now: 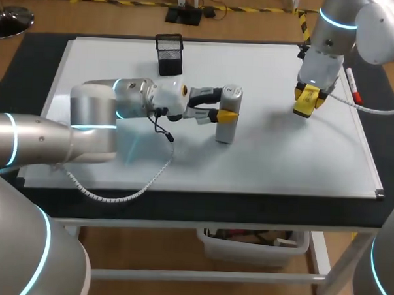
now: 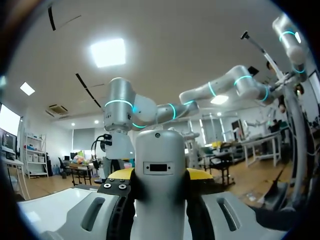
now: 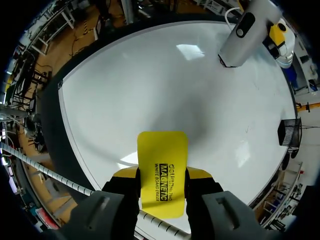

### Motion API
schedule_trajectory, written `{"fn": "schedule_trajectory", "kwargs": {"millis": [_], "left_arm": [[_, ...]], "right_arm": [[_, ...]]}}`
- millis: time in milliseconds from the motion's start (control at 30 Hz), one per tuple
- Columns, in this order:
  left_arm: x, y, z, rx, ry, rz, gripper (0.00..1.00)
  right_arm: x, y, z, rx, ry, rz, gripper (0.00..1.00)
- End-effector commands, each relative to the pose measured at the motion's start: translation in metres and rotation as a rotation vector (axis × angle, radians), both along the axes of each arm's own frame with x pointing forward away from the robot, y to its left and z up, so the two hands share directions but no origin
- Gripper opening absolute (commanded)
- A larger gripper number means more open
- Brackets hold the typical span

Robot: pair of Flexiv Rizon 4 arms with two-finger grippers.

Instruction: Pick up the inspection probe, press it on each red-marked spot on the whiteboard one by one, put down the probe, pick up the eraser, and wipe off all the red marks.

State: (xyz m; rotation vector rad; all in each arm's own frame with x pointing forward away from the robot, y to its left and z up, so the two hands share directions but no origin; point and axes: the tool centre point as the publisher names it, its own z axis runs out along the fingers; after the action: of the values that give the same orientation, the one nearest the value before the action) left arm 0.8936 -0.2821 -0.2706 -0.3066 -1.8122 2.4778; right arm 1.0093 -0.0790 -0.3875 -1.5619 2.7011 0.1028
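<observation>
My left gripper [image 1: 224, 103] is shut on the grey inspection probe [image 1: 228, 117], which stands upright near the middle of the whiteboard [image 1: 281, 158]. In the left wrist view the probe [image 2: 160, 170] fills the gap between the yellow-tipped fingers [image 2: 119, 175]. My right gripper [image 1: 308, 100] is shut on the yellow eraser [image 1: 305, 103] over the board's right part; whether the eraser touches the board I cannot tell. The right wrist view shows the eraser [image 3: 162, 167] between its fingers, with the probe [image 3: 244, 35] far ahead of it. I see no red marks on the whiteboard [image 3: 150, 85].
A black mesh pen holder [image 1: 169, 53] stands at the board's far edge. A red-capped marker [image 1: 353, 86] lies along the right edge, behind my right arm. A coiled cable [image 1: 116, 195] trails from my left arm across the board's near edge.
</observation>
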Motion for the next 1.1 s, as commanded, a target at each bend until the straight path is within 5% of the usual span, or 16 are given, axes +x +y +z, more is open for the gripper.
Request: {"fn": "schedule_trajectory", "kwargs": {"millis": [33,1100], "left_arm": [[0.004,-0.002,-0.002,-0.004,0.000,-0.006,0.00],[0.006,0.002,-0.016,0.127,-0.008,0.015,0.00]], "right_arm": [[0.001,-0.001,0.001,-0.002,0.002,0.003,0.00],[0.001,-0.001,0.001,-0.002,0.002,0.003,0.00]]}}
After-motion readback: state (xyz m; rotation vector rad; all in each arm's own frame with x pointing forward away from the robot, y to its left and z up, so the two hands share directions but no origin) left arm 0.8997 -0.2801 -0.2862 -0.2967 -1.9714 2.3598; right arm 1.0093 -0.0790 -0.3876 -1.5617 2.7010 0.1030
